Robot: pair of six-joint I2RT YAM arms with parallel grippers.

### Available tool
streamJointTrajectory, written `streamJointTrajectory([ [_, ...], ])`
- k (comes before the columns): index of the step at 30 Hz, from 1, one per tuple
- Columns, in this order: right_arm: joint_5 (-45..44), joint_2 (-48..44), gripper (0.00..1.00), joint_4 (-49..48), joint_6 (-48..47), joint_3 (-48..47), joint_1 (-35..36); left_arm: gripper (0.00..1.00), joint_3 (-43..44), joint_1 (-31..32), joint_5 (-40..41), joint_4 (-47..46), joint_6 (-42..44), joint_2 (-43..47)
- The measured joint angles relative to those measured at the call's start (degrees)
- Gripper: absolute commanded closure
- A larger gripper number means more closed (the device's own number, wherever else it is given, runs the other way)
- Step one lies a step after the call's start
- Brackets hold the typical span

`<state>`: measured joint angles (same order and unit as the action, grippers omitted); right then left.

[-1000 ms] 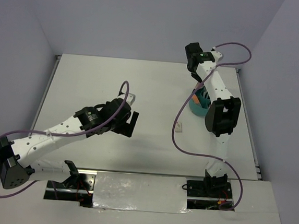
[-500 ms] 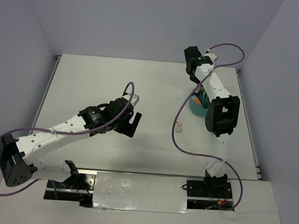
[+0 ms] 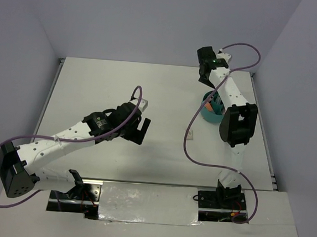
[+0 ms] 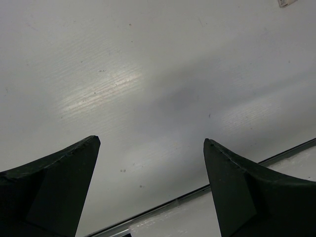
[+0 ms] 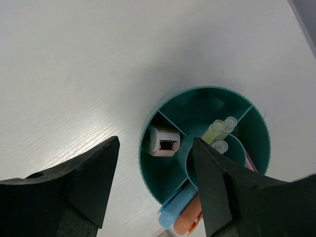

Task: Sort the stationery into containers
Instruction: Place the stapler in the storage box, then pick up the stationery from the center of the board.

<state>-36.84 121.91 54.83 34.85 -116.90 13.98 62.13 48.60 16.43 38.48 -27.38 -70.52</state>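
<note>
Left gripper [image 3: 139, 129] hangs over bare table [image 3: 95, 85], centre-left, jaws spread full wide, nothing between them. Its wrist view [image 4: 151, 139] shows only white surface under the two dark fingers [image 4: 49, 192].

Small white piece [image 3: 190, 134] lies loose on the table between the arms, right of the left gripper and apart from it, below-left of the organiser. It just shows at the top right corner of the left wrist view [image 4: 287, 2]; too small to tell what kind.

Teal organiser [image 3: 209, 115] stands far right, partly hidden by the right arm. Right gripper [image 3: 210, 87] points down above it, released, jaws apart, gripping nothing [image 5: 155, 139].

Seen from the right wrist, the organiser [image 5: 195, 103] sits just below and right of the finger gap. White eraser [image 5: 164, 141] lies in the left compartment, directly under the gap. Yellow-green pens [image 5: 217, 131] stand in the centre cup. Blue highlighter [image 5: 177, 205] and orange highlighter [image 5: 190, 222] lean out over the near rim, beside the right finger [image 5: 217, 197].
</note>
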Motion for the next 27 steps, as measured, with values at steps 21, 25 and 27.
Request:
streamJointTrajectory([
  [21,29.6,-52.9,0.14,-12.1,-15.1,51.1,4.0,0.01,13.6,-0.1,0.7,3.9,-15.2,-14.6],
  [25,31.0,-55.2,0.13,-10.8,-12.8,59.3,4.0,0.01,17.9,0.1,-0.4,4.3,-18.0,-19.2],
  [27,30.1,-57.8,0.11,-10.0,-11.2,58.9,3.7,0.01,21.7,0.7,-0.4,4.6,-19.4,-23.7],
])
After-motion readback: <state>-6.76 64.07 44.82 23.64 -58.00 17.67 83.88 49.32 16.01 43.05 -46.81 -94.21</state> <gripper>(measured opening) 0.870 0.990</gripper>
